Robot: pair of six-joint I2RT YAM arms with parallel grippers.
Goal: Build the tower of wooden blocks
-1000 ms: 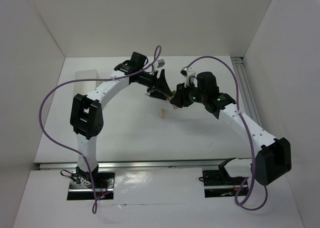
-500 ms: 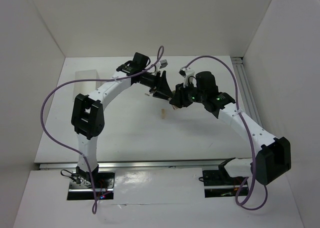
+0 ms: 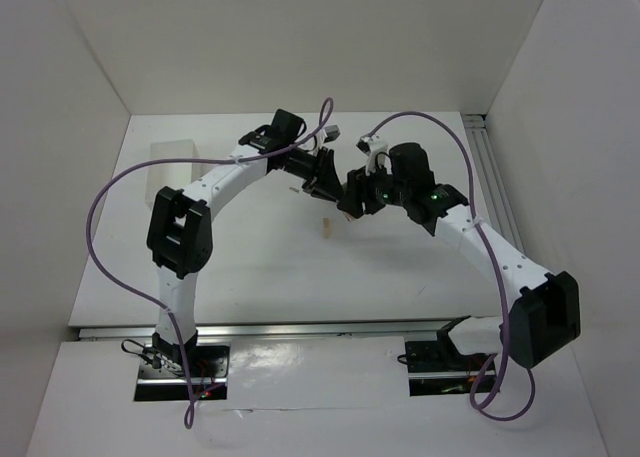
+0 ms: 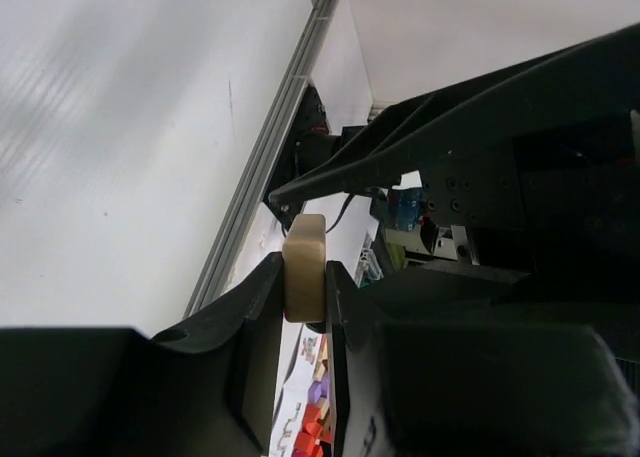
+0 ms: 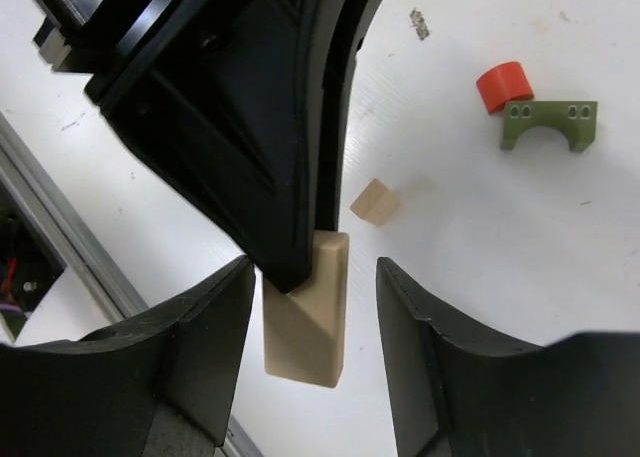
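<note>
The step in hand looks like a handover in the air. The left gripper (image 4: 305, 269) pinches the pale tan oblong wooden block (image 5: 305, 322) at its fingertips. The right gripper (image 5: 312, 269) stands spread around the same block, with a gap on each side. Next, I judge, the right gripper must back away without touching the block.

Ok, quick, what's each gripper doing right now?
Left gripper: closed on the tan block.
Right gripper: open, standing clear of that block on both sides.
</note>
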